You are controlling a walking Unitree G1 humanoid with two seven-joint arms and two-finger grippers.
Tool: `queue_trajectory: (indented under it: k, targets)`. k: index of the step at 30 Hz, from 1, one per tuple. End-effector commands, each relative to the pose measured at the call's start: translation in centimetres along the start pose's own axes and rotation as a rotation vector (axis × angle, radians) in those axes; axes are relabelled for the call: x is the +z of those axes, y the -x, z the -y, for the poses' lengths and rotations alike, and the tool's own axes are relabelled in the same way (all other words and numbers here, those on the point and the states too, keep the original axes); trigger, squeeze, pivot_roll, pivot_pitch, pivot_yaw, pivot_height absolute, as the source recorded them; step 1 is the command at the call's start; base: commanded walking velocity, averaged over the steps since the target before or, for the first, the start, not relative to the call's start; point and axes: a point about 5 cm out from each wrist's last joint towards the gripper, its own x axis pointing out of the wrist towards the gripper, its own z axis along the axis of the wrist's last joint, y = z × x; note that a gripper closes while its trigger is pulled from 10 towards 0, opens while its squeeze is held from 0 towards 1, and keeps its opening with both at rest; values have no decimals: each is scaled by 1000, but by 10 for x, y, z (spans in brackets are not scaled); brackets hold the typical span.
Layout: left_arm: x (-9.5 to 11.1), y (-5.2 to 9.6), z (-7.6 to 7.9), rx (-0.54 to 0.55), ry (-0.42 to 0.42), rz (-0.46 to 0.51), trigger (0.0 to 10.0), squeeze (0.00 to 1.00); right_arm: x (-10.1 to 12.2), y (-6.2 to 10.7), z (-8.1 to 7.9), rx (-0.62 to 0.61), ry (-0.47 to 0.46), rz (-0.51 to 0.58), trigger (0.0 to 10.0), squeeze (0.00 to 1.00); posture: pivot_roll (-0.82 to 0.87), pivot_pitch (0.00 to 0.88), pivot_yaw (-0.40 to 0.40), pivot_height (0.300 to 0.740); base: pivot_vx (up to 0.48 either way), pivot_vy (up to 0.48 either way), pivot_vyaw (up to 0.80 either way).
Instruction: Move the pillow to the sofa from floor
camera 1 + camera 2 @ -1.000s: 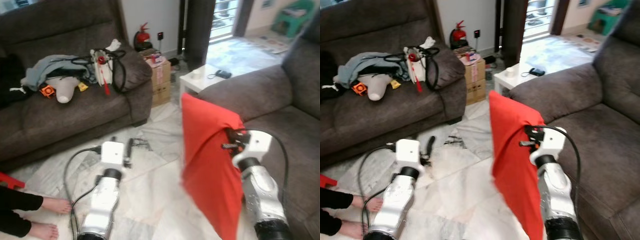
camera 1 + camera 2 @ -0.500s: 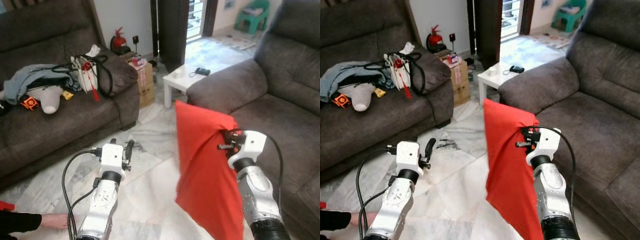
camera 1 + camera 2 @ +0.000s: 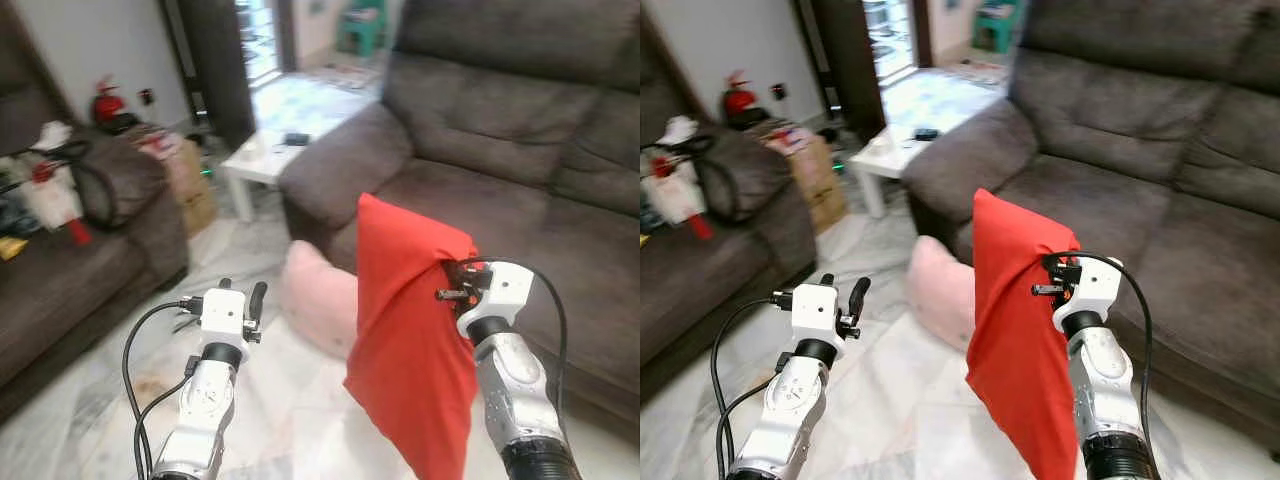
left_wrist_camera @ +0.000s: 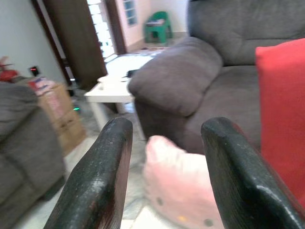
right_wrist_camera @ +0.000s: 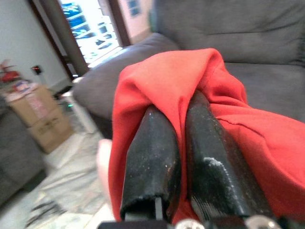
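View swung onto the sofa (image 3: 520, 170); my right claw (image 5: 183, 143) stays pinched on red pillow (image 3: 410, 330), left claw (image 4: 164, 176) open, empty. Drop next.

A plain red pillow (image 3: 410, 340), a pale pink cushion (image 3: 318, 300), dark grey-brown sofa (image 3: 520, 170), white side table (image 3: 262, 160), and white-grey marbled floor (image 3: 280, 420).

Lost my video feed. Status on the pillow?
Right gripper shut on red pillow, held up facing the sofa. Left gripper open. Pink pillow on floor by the sofa.
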Motion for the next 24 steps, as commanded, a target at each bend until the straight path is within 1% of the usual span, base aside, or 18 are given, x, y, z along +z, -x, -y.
queue_trajectory:
  k: [1,3,5,10,16,20,24]
  targets:
    - [2,0,-4,14,-12,2,10000,0,31,-9,-8,39,34,138,10000,0,-114,37,39,740,0,435,-800]
    - [3,0,-4,6,-29,9,10000,0,30,-9,-8,38,32,136,10000,0,-114,36,39,740,0,0,-800]
    - [2,0,-4,11,-13,0,10000,0,30,-10,-9,39,31,135,10000,0,-114,37,40,740,0,0,-800]
    - [2,0,-4,11,-11,2,10000,0,31,-10,-9,40,33,135,10000,0,-112,39,39,740,0,414,-800]
    - [2,1,-4,11,-12,-3,10000,0,30,-10,-9,38,36,132,10000,0,-112,40,40,740,0,0,-800]
    - [2,1,-4,12,-13,-2,10000,0,30,-10,-8,32,37,130,10000,0,-112,40,40,740,0,378,-800]
    - [3,2,-4,9,-18,1,10000,0,30,-10,-7,28,40,128,10000,0,-112,40,41,740,0,0,-800]
